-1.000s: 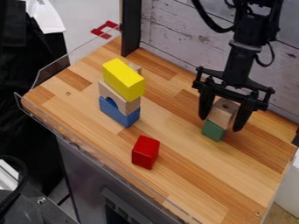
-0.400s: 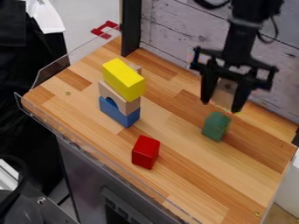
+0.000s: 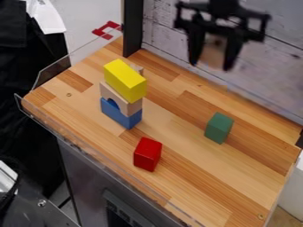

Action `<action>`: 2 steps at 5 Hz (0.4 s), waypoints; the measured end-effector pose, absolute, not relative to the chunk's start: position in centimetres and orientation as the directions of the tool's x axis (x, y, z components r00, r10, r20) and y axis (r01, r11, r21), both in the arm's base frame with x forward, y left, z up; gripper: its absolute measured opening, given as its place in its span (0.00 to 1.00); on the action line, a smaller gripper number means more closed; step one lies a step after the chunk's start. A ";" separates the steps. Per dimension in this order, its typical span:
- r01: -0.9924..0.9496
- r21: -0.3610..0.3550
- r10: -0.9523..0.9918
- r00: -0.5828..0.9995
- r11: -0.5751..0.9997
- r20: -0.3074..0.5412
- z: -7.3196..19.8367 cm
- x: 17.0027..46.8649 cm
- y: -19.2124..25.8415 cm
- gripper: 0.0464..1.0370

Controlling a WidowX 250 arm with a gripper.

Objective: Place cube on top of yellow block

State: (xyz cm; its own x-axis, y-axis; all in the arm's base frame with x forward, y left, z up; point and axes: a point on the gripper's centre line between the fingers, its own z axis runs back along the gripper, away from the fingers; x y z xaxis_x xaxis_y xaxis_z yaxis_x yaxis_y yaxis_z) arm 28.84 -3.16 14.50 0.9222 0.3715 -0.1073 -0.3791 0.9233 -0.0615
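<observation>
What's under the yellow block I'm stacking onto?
A wooden arch block sits directly under the yellow block, with a blue block below that. The arch block's top face is mostly covered.

Coloured wooden blocks, 4: yellow oblong block (image 3: 124, 79), blue oblong block (image 3: 122, 116), red cube, green cube. Natural-wood pieces, 3: arch (image 3: 129, 108), cube (image 3: 212, 52), partly hidden block (image 3: 137, 68).

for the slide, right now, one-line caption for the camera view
Tool holds the wooden cube above the table, the yellow block topping its stack.
</observation>
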 end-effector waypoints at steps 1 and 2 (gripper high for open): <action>-0.593 -0.053 0.586 0.804 0.803 -0.103 15.7 27.7 0.4 0.53; -0.766 -0.023 0.754 0.638 0.643 -0.154 15.4 26.7 1.8 0.53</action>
